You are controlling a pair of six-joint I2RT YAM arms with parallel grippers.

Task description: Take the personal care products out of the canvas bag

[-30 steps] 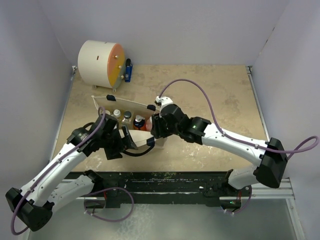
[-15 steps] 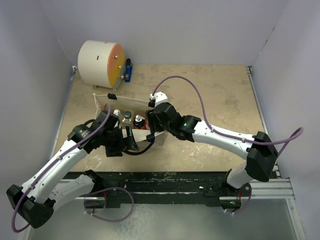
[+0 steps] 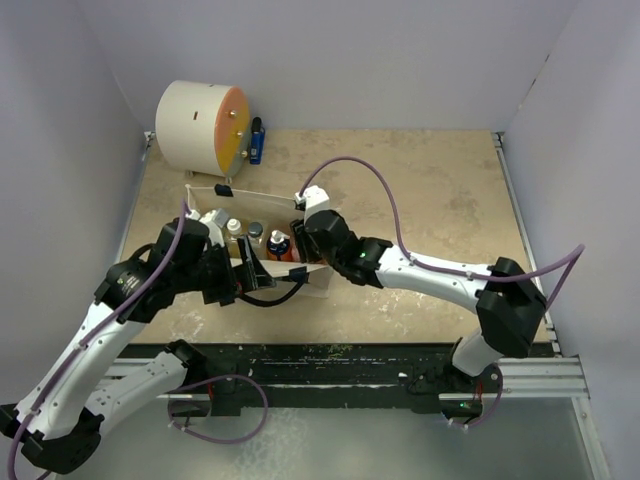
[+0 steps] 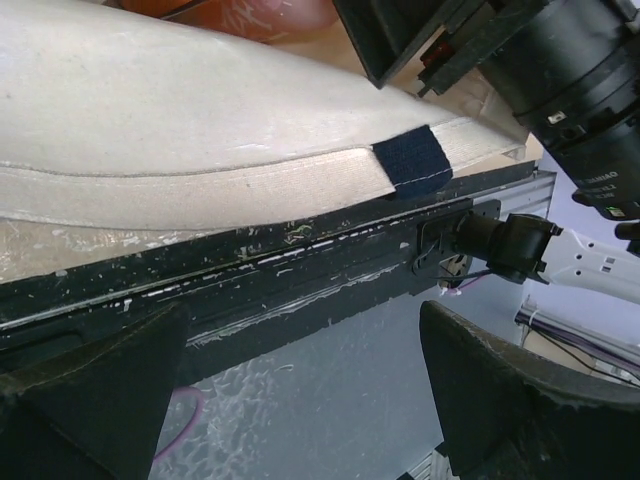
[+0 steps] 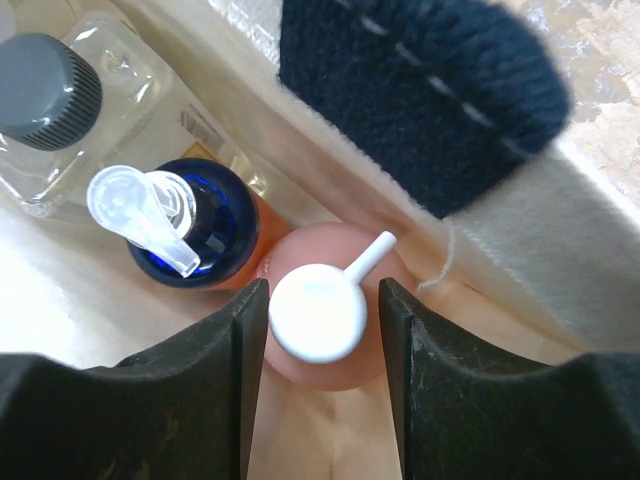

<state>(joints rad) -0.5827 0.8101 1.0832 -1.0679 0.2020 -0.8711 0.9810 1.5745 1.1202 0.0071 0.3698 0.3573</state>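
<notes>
**Right gripper around the pink bottle in the bag**

The right gripper (image 5: 322, 300) points down into the cream canvas bag with dark blue straps (image 3: 255, 203). Its two fingers (image 5: 225, 400) stand one on each side of the round pink bottle with a white cap (image 5: 330, 372). One finger looks like it touches the cap. A thin bit of pink shows next to the other finger. I cannot tell if the gripper is squeezing the bottle or just sits around it. The bottle stands up inside the bag, right under the gripper.

Next to one finger stands the orange bottle with a dark blue cap and a clear pump (image 5: 190, 225). It touches the pink bottle. Past it, farther from the gripper, is the clear bottle with a grey cap (image 5: 60, 95). A dark blue cloth tab (image 5: 430, 100) on the bag's rim sits just ahead of the gripper.

The left gripper (image 4: 300, 330) is spread wide, and nothing is between its fingers. The bag's cream wall is just ahead of it, beside the black rail (image 4: 300, 250).

The bag sits on the tan desk (image 3: 430, 200).
</notes>
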